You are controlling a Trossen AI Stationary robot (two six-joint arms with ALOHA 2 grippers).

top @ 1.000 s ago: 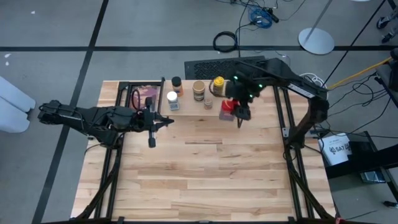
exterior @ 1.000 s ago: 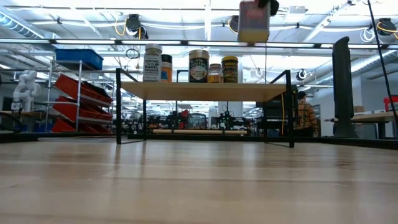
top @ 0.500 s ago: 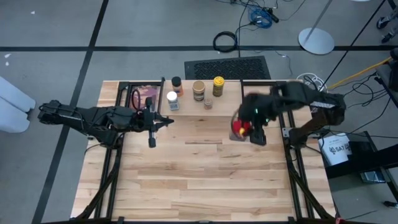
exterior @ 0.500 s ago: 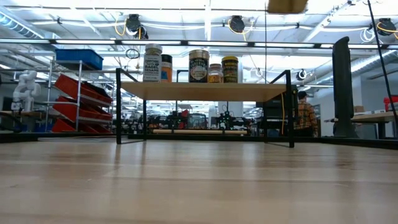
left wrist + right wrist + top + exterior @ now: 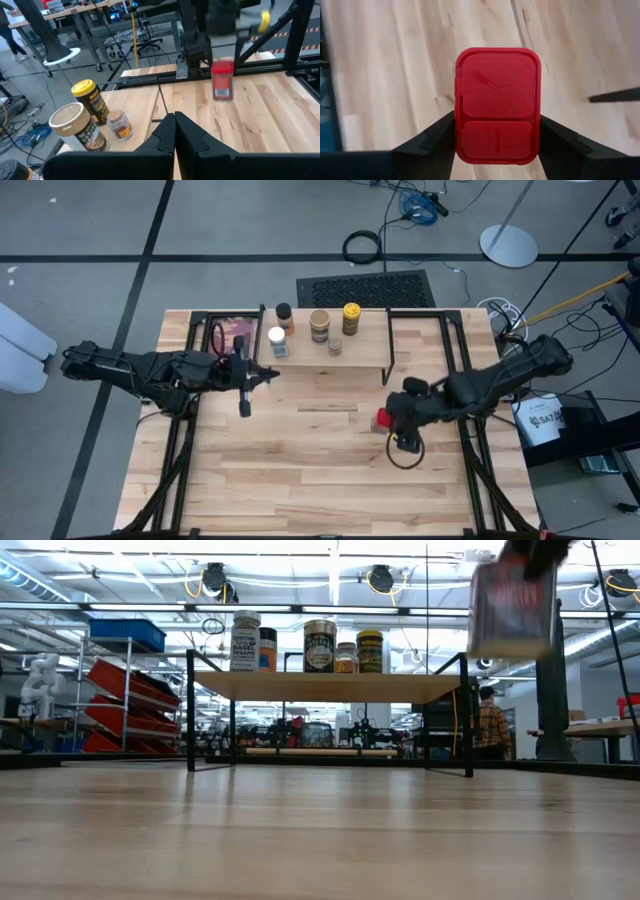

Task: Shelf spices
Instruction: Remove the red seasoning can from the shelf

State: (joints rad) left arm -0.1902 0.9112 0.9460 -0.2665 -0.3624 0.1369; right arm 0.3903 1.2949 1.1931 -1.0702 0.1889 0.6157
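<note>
My right gripper [image 5: 392, 423] is shut on the red box [image 5: 381, 420], over the table's right half and nearer than the shelf [image 5: 330, 686]. The box also shows in the low view [image 5: 510, 610] and the left wrist view [image 5: 222, 85]. On the shelf's plank stand the white-lidded jar [image 5: 245, 642], the dark-lidded orange jar [image 5: 267, 648], the tan jar [image 5: 320, 645], the small jar [image 5: 346, 657] and the yellow-lidded jar [image 5: 370, 650]. My left gripper [image 5: 270, 375] is shut and empty, near the shelf's left end. My right gripper pinches the red box between its two fingers [image 5: 435, 137], one on each long side of the box just below its red lid [image 5: 497, 105]. The fingers come from above, pointing down. The box hangs upright below them, lifted clear of the table.
A flat reddish picture in a black frame [image 5: 228, 332] lies at the table's far left. Black metal frame rails [image 5: 455, 370] run along the table's right side. Bare tabletop [image 5: 320, 470] stretches toward the near edge.
My right gripper has carried the red box from the shelf's right end toward the table's near edge and a little to the right. The box stays upright and clear of the table.
</note>
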